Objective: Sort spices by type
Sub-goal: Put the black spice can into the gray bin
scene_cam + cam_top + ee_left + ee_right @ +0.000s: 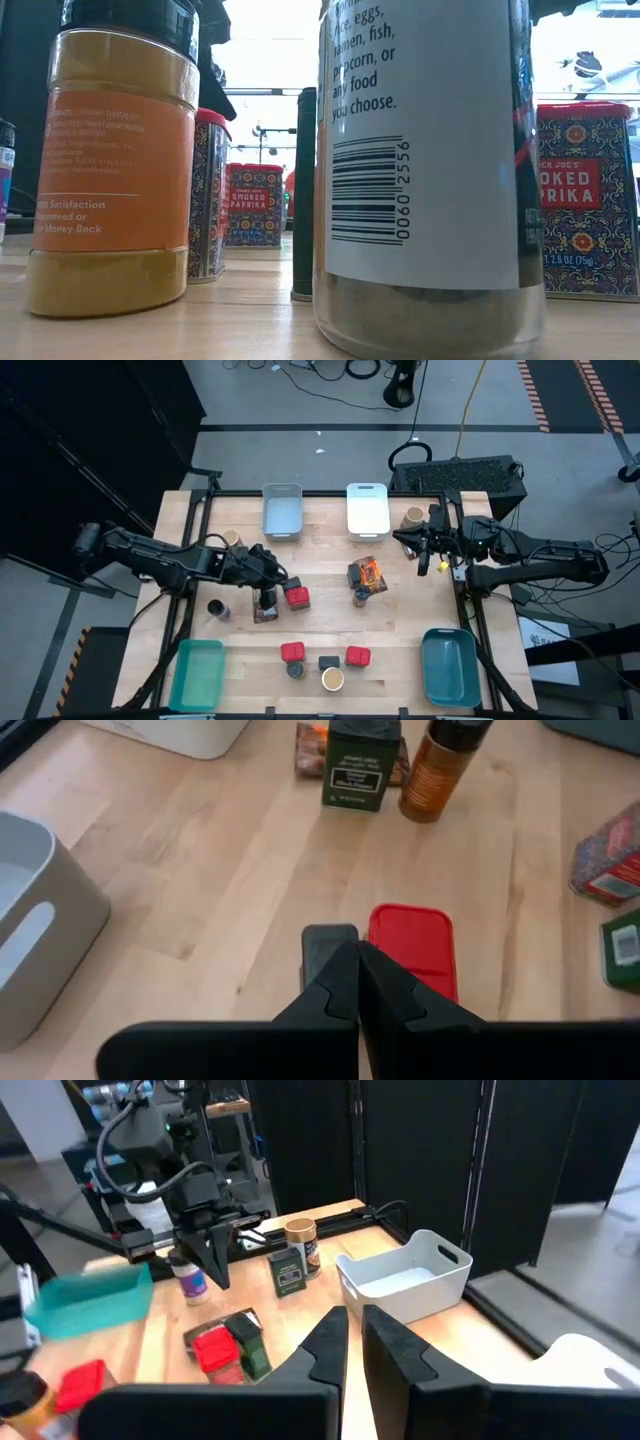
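Spices lie scattered over the wooden table. A red tin [297,597] and a dark box [328,942] sit side by side at the centre left. My left gripper [357,952] is shut and slants down over the seam between them; in the high view my left gripper [267,592] is just left of the red tin. A green-labelled box [353,765], a brown jar [437,770] and an orange packet [372,569] stand at the table's middle. My right gripper [405,541] is shut and empty, raised at the far right beside a tan-topped jar [413,517]. My left gripper's shut fingertips [345,960] stand over the dark box and the red lid's edge [385,935], slanting down from the table's left. I cannot tell whether they touch either one.
A grey bin [282,510] and a white bin [368,508] stand at the far edge; a teal bin [197,672] and a blue bin [450,665] stand at the near corners. Two red tins [292,652] [357,656] and jars cluster at the near middle. A small jar [218,610] stands under the left arm.
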